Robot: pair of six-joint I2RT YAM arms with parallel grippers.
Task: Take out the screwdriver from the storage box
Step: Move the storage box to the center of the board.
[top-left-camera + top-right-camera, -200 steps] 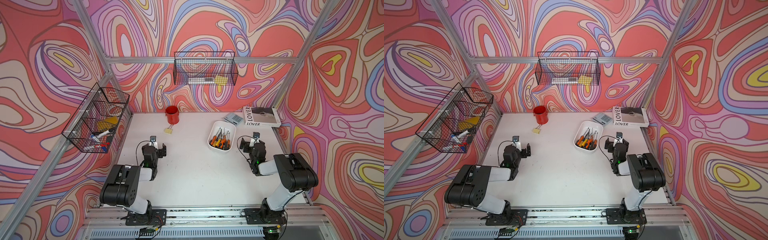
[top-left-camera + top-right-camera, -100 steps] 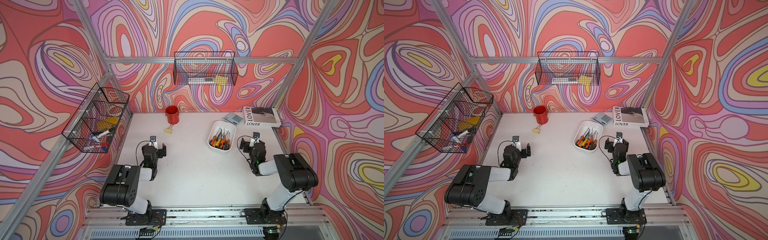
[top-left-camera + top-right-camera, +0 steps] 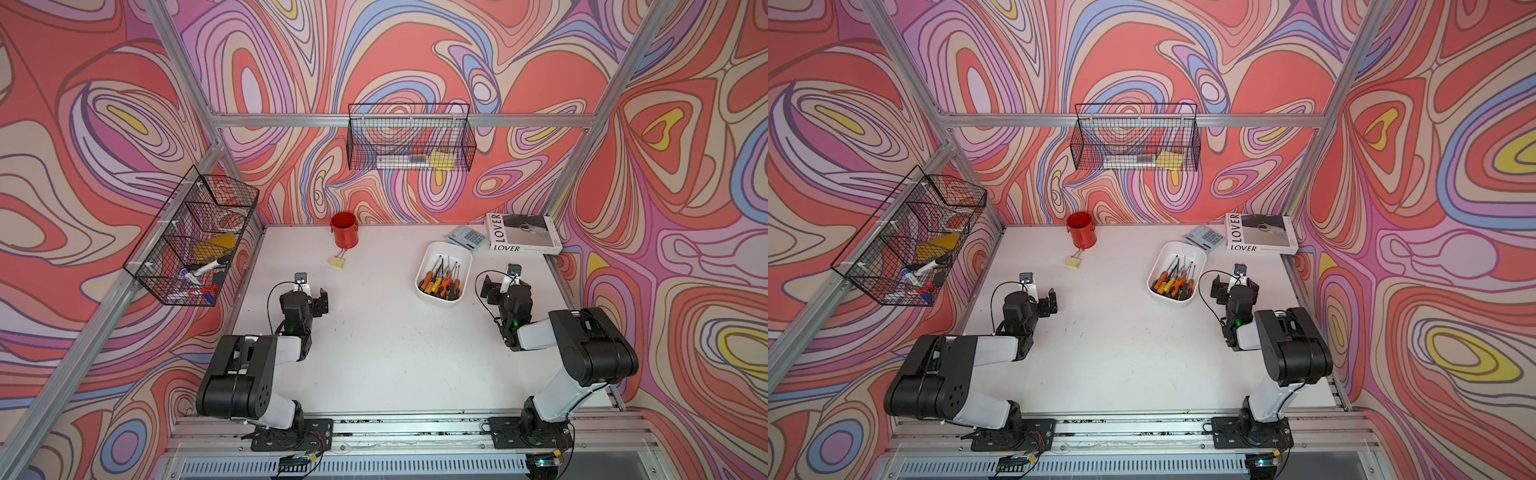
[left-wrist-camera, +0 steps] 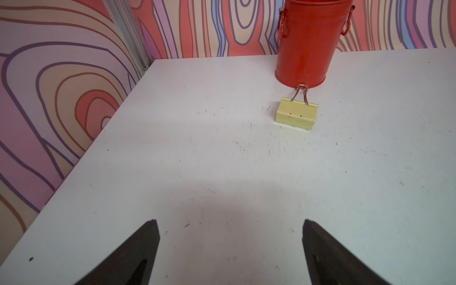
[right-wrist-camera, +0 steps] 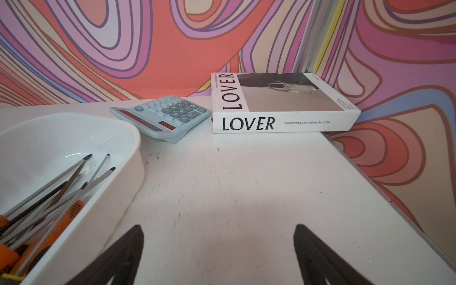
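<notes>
The storage box sits on the worktop toward its far right part. It is a shallow white tub, and the screwdrivers lie heaped inside it. Their orange, yellow and black handles bunch at the near end, and the thin shafts fan toward the back wall. None is out yet.

The right arm rests just beside the box, on the side away from the worktop's middle. Its jaws are spread wide and hold nothing. The left arm is well apart from the box, and its jaws are also spread and empty, facing a red cup and a yellow binder clip.

The reach has not begun, and the right arm looks the natural one for it. The jaws should probably rise above the rim, swing over the handle end and come down on whichever handle lies uppermost. Closing across a handle rather than a slim shaft should give a surer hold. The shafts cross one another in the right wrist view, so a slow, straight lift seems wise. A tilted pull could drag neighbouring screwdrivers along or shift the light tub.

Beyond the box lie a pale blue calculator and a book. The book reads "LOVER" on both cover and spine. Its spine also carries "Interpreting Our Values for 2024". No writing on the screwdrivers can be made out.
</notes>
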